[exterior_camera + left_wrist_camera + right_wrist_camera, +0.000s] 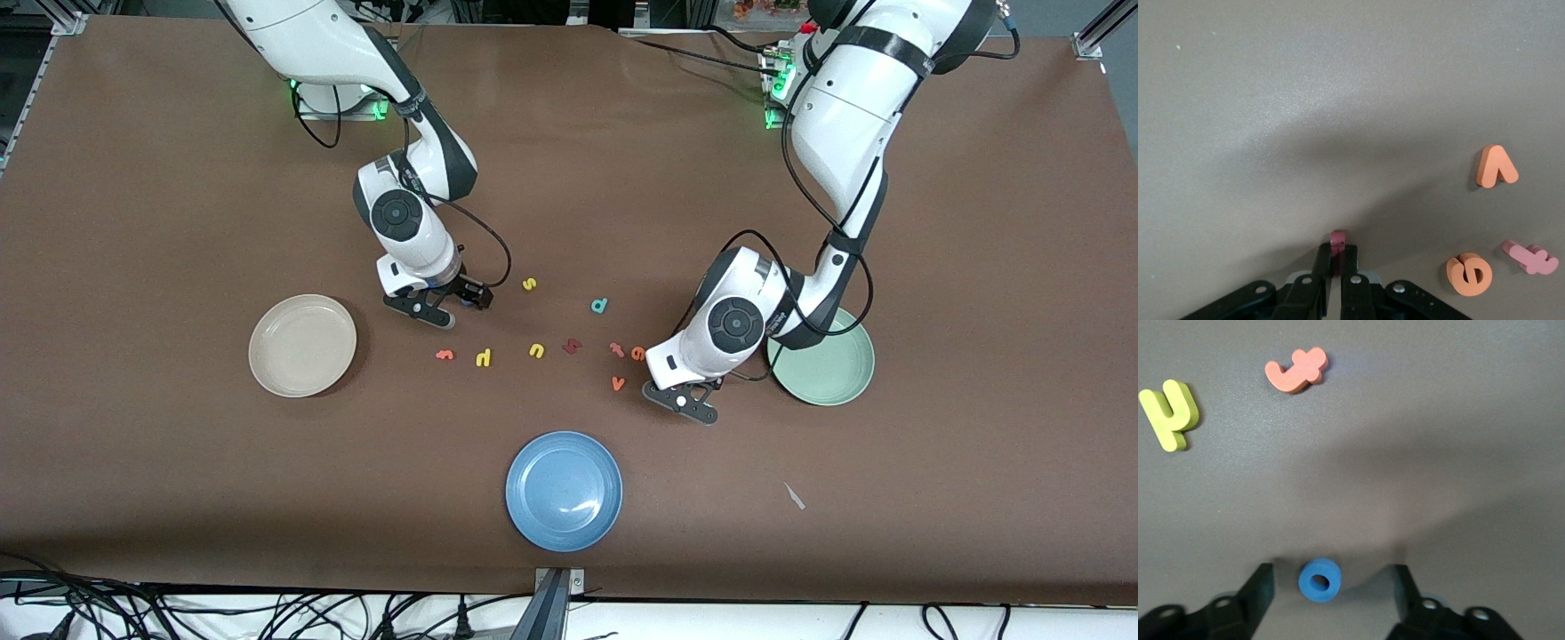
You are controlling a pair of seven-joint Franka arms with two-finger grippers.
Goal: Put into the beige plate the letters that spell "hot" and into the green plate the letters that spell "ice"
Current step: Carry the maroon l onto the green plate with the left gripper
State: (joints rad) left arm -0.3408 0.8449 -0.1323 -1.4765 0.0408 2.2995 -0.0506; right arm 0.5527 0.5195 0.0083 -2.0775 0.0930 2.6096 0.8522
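Observation:
My left gripper (683,402) (1338,251) is down at the table beside the green plate (831,369), shut on the dark red bar "i" (1338,239). The orange "e" (1469,275) (637,354) lies close by. My right gripper (440,309) (1333,577) is low over the table near the beige plate (302,347). It is open, and the blue "o" (1320,579) lies on the table between its fingers, touching neither. The yellow "h" (1171,413) (483,357) and the orange hooked "t" (1297,370) (444,355) lie just past it. The teal "c" is out of view.
A blue plate (564,491) sits nearest the front camera. Other loose letters lie between the arms: yellow "s" (529,284), teal "d" (599,306), yellow "u" (536,350), a dark red chunky letter (572,346), another hooked orange letter (616,348) and orange "v" (618,383) (1496,167).

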